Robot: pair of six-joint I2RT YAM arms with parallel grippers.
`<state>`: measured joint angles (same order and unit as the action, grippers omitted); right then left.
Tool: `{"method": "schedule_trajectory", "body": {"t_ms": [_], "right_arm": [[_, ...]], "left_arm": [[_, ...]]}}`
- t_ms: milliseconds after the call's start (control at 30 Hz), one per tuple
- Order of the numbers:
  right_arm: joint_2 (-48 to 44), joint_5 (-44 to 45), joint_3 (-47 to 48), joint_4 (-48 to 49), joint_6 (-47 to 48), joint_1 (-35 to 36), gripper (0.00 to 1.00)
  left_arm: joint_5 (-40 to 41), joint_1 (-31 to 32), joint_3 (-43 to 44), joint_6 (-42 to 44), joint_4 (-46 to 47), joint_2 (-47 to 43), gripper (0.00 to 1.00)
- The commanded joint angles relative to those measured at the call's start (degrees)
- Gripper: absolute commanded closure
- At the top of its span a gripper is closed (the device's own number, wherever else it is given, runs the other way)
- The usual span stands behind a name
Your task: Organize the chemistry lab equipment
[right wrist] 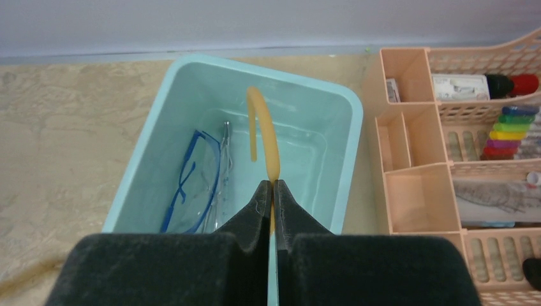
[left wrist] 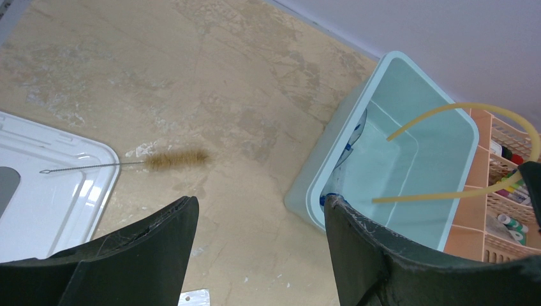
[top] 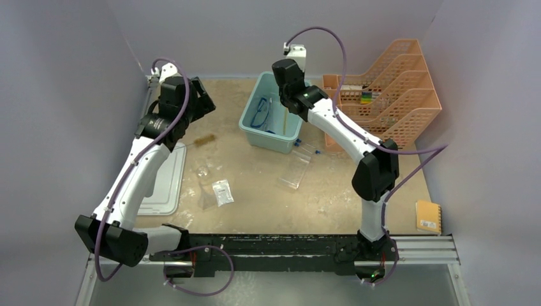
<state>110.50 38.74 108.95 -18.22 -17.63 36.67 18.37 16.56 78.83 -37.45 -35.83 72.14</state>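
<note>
R hand [right wrist: 273, 188] is clamped tight, tips pinching the rubber tube [right wrist: 265, 121] btwn them. From the tips the tube arcs up & fwd, and its free end curls down over the inside of the teal bin [right wrist: 349, 121], which sits right under & ahead of this hand. Can't tell if the tube end touches the bin floor. Inside the bin, below-left of the tips, lie the goggles [right wrist: 191, 185] w/ blue frame. The metal tongs [right wrist: 225, 150] are just beside them, on the side nearer the tube. Right of R hand, just beside the bin, stands the orange tray [right wrist: 408, 191] w/ markers & small bottles in its slots.

L hand [left wrist: 260, 205] is spread wide, w/ nothing btwn the fingers & touching nothing. It hangs above the bare desk [left wrist: 223, 76]. The brush [left wrist: 172, 159] lies on the desk ahead of it, a bit left, w/ its wire handle reaching over the white lid [left wrist: 57, 185] at the hand's left. The bin is ahead-right of L hand.

In the top view, the packets [top: 222, 191] and the clear rack [top: 295, 172] lie on the desk btwn the two arms, nearer the bases than either hand. The blue-capped tubes [top: 305, 150] are at the rack's far end. The notebook [top: 429, 217] is far right, well apart from R hand.
</note>
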Motion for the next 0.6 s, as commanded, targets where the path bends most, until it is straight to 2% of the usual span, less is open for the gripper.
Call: {"method": "schedule_trajectory", "body": {"t_ms": [0,300,500,533,567], "right_arm": [[1.5,4.7,2.0,-0.1,-4.9,-0.8,1.0],[5.3,0.1,-2.3,-0.1,-11.3,-2.0,1.0],[9.8,2.2,0.0,-2.7,-12.5,-2.5,1.0],[11.0,3.4,1.2,-3.5,-12.3,-2.5,0.99],[11.9,4.2,2.1,-4.2,-11.8,-2.5,0.94]], "left_arm": [[0.6,-0.2,3.4,0.5,2.2,0.6,0.29],[-1.2,-0.2,3.3,-0.3,0.4,3.7,0.29],[-4.5,-0.3,1.3,-1.3,1.8,5.2,0.29],[-5.0,-0.2,1.3,-1.4,1.9,5.6,0.29],[-5.4,-0.2,1.2,-1.6,2.1,5.9,0.29]]}}
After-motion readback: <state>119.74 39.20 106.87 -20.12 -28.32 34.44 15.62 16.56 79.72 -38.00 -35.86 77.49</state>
